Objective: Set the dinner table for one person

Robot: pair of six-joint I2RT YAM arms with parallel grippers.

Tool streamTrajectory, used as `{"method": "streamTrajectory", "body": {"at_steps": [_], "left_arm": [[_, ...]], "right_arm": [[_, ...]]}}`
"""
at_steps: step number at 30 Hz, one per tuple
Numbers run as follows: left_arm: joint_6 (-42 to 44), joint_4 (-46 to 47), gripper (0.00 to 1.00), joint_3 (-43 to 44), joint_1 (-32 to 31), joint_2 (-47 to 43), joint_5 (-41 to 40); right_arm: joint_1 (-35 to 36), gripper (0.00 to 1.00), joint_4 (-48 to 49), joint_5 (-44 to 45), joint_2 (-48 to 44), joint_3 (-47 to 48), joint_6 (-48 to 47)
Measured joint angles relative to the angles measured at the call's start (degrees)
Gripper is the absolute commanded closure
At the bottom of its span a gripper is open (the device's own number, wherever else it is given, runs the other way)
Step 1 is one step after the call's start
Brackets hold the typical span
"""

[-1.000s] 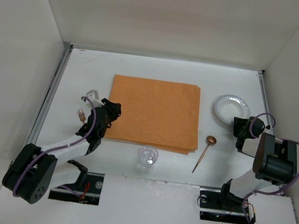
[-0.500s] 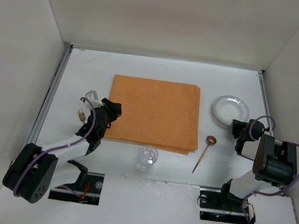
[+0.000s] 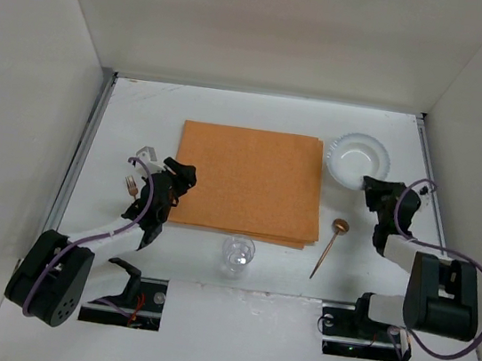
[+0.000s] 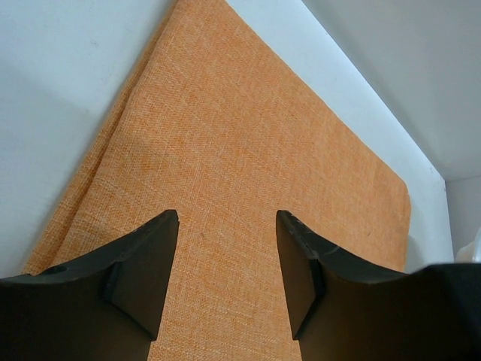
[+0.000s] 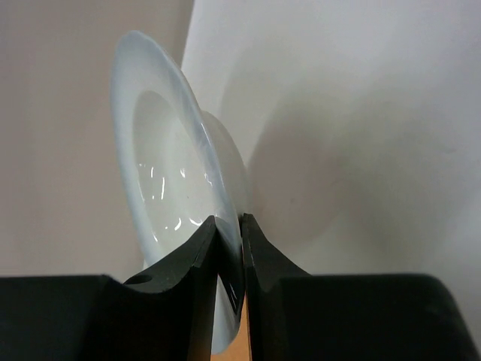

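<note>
Here our right fingers (image 3: 372, 186) pinch the rim of the white plate (image 3: 355, 158) at upper right of the white desk (image 3: 144, 104) spanning the frame, while our left fingers (image 3: 184, 175) gape wide over the orange placemat (image 3: 250, 177).

I have my left arm (image 3: 112, 232) reaching forward from its base at the near left. Its white forearm angles up to a bent wrist, so the left tool (image 4: 225, 222) points toward the far right. Its jaws stand well apart with nothing between them. My right arm (image 3: 400, 246) stretches forward and inward from its base at the near right. The right tool (image 5: 229, 222) has its jaws nearly together, pinching the rim of the white plate (image 5: 161, 177).
</note>
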Motion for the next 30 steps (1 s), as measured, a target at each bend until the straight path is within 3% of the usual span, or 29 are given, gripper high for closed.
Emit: {"method": "streamTrajectory", "body": {"at_steps": [6,14,24,26,28,30], "left_arm": [[-0.20,-0.02,0.48,-0.02,0.55,0.00,0.02],[-0.57,-1.60,0.49,-0.02,2.27,-0.11,-0.31],[-0.81,-4.44,0.49,0.00,3.02,-0.11,-1.40],[-0.90,-4.72,0.49,0.00,3.10,-0.11,-1.40],[-0.90,-4.85,0.49,0.00,3.10,-0.11,-1.55],[-0.92,-4.87,0.49,0.00,3.17,-0.13,-1.60]], "right_arm": [[13.99,0.90,-4.96,0.02,-1.27,5.16,-3.04],[33.27,0.89,-6.60,-4.22,8.85,13.73,-5.05],[37.86,0.84,-8.79,-8.68,24.41,22.40,-5.86],[37.81,0.79,-9.68,-8.90,25.79,23.50,-6.40],[37.83,0.60,-10.25,-9.03,26.01,23.89,-6.71],[37.90,0.52,-10.21,-9.31,25.99,24.28,-6.97]]}}
